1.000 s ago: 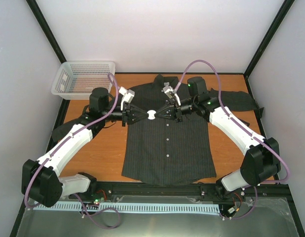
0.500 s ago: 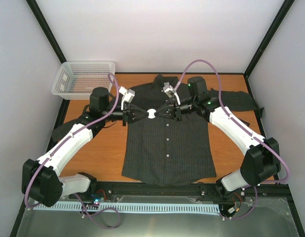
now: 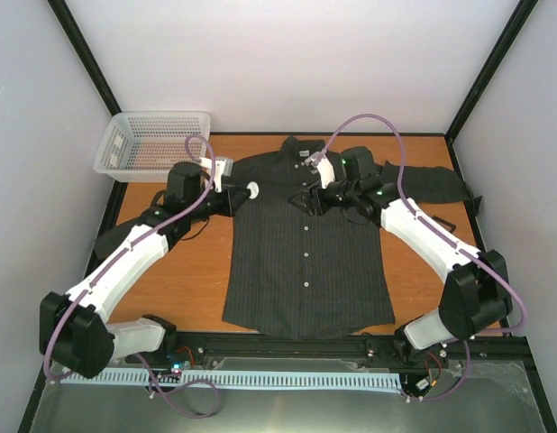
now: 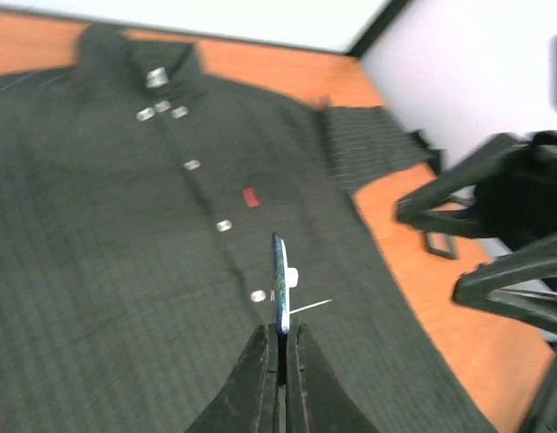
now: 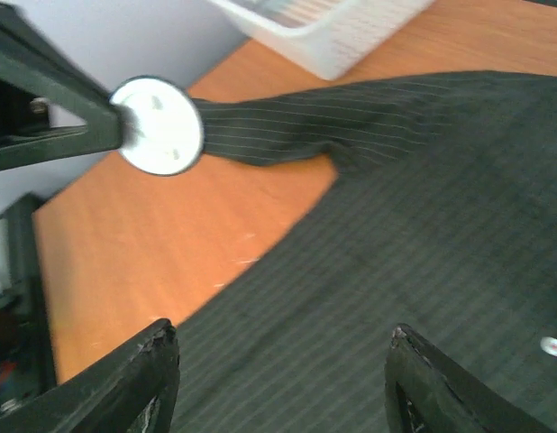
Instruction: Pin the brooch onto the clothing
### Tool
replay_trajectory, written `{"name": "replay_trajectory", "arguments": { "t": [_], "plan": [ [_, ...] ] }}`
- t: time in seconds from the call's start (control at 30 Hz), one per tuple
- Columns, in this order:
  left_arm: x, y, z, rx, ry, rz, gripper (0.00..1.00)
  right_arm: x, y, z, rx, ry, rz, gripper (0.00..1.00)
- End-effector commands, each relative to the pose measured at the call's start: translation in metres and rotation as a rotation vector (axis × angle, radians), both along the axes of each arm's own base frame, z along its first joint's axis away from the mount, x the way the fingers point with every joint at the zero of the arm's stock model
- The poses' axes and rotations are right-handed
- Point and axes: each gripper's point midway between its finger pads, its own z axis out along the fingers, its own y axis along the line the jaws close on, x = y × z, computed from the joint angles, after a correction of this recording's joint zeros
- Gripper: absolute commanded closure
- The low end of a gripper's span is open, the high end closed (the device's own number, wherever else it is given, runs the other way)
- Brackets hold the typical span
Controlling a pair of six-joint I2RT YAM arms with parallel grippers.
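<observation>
The left arm (image 3: 125, 262) reaches forward with its wrist bent inward. The left gripper (image 3: 241, 191) points to the right, jaws pinched tight on the brooch (image 3: 253, 190), which sits edge-on between the fingertips. The right arm (image 3: 432, 239) comes in from the other side, elbow out and wrist turned toward the centre. The right gripper (image 3: 305, 200) faces the left one and stands apart from it — jaws spread wide, holding nothing.

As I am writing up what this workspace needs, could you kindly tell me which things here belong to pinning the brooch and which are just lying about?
Belongs to the job:
- brooch, a round white disc
- shirt, dark, spread flat

Just lying about:
- white basket, at the far left corner of the table
</observation>
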Motion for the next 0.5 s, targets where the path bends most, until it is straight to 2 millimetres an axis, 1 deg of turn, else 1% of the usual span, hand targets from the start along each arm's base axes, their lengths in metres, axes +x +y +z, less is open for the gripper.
{"name": "replay_trajectory", "arguments": {
  "t": [0.0, 0.1, 0.13, 0.17, 0.23, 0.27, 0.33, 0.4, 0.43, 0.47],
  "plan": [
    [0.028, 0.034, -0.04, 0.139, 0.194, 0.263, 0.99, 0.047, -0.022, -0.04, -0.186, 0.028, -0.231, 0.38],
    [0.03, 0.039, -0.064, 0.205, 0.282, 0.287, 0.99, 0.068, -0.018, -0.068, -0.28, 0.081, -0.248, 0.38],
    [0.031, 0.041, -0.069, 0.214, 0.29, 0.29, 0.99, 0.079, -0.014, -0.067, -0.297, 0.08, -0.254, 0.38],
    [0.03, 0.042, -0.072, 0.218, 0.291, 0.291, 0.99, 0.087, -0.009, -0.074, -0.327, 0.095, -0.252, 0.38],
    [0.03, 0.046, -0.075, 0.221, 0.272, 0.3, 0.99, 0.101, -0.001, -0.087, -0.391, 0.101, -0.25, 0.38],
    [0.031, 0.048, -0.076, 0.225, 0.261, 0.308, 0.99, 0.11, 0.004, -0.101, -0.434, 0.106, -0.251, 0.38],
    [0.034, 0.055, -0.079, 0.244, 0.25, 0.335, 0.99, 0.124, 0.014, -0.113, -0.492, 0.102, -0.247, 0.38],
    [0.038, 0.062, -0.081, 0.264, 0.247, 0.365, 0.99, 0.14, 0.017, -0.126, -0.553, 0.107, -0.278, 0.38],
    [0.04, 0.065, -0.082, 0.272, 0.248, 0.379, 0.99, 0.146, 0.017, -0.136, -0.589, 0.119, -0.289, 0.38],
    [0.043, 0.066, -0.082, 0.274, 0.251, 0.39, 0.99, 0.154, 0.017, -0.14, -0.621, 0.113, -0.308, 0.38]
  ]
}}
